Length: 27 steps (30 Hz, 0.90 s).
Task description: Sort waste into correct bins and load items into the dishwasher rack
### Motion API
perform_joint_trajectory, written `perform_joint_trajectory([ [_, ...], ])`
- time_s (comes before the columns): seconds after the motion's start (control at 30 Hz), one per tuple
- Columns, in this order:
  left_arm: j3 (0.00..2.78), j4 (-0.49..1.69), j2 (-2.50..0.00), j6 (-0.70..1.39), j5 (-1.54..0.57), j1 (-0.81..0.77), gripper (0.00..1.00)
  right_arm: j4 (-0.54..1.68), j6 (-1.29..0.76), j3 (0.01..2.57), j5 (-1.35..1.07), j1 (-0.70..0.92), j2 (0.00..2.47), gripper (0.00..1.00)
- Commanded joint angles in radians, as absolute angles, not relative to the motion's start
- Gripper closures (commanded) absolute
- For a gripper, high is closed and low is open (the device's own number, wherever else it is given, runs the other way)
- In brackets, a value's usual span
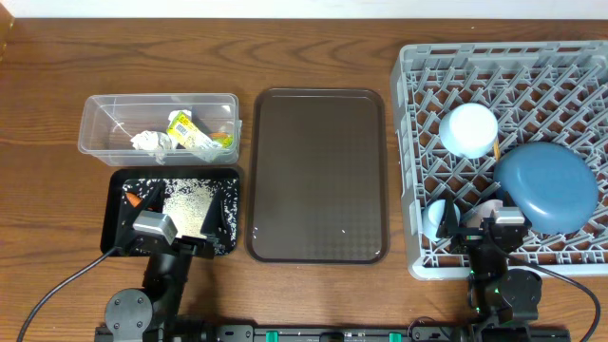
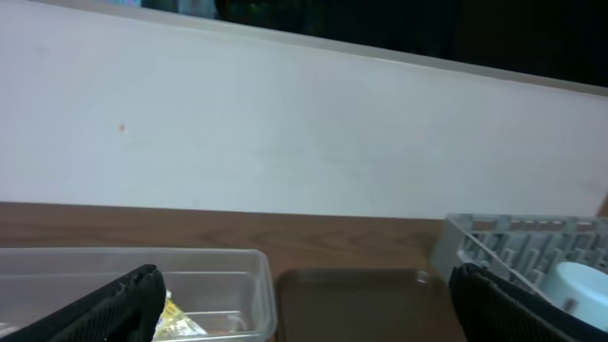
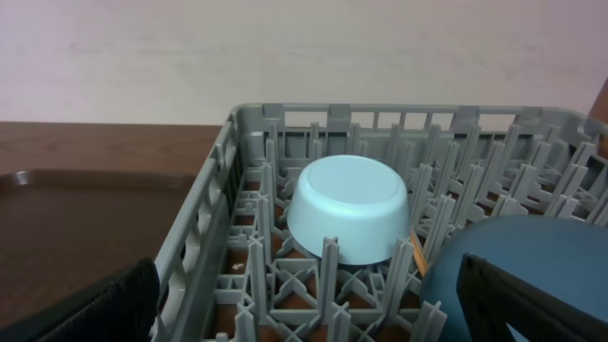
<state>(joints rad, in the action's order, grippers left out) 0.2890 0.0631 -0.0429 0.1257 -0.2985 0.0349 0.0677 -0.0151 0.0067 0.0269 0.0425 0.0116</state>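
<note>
The clear tub holds crumpled white paper and the yellow-green wrapper. The black tray holds rice grains and an orange carrot piece. The grey rack holds the upturned white-blue bowl, the blue plate, the light blue cup, a pale pink cup and a chopstick. My left gripper is open and empty over the black tray's near edge. My right gripper is open and empty over the rack's near edge.
The dark brown serving tray lies between the bins and the rack. The left wrist view shows the tub, the brown tray and the rack's corner. The right wrist view shows the bowl and the plate.
</note>
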Motion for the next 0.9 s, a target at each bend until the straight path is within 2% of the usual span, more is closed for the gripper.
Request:
perform_joint_trajectory([
  [0.0,0.263,0.058,-0.027,0.097,-0.263,0.012,0.02,0.071,-0.022,0.005,0.040,0.052,0.005,0.01],
  [0.7,0.004,0.045,-0.001,0.087,-0.216,-0.022,0.02,0.071,-0.022,0.005,0.040,0.052,0.005,0.01],
  [0.87,0.004,0.047,-0.001,-0.039,-0.215,-0.044,0.02,0.071,-0.022,0.005,0.040,0.052,0.005,0.01],
])
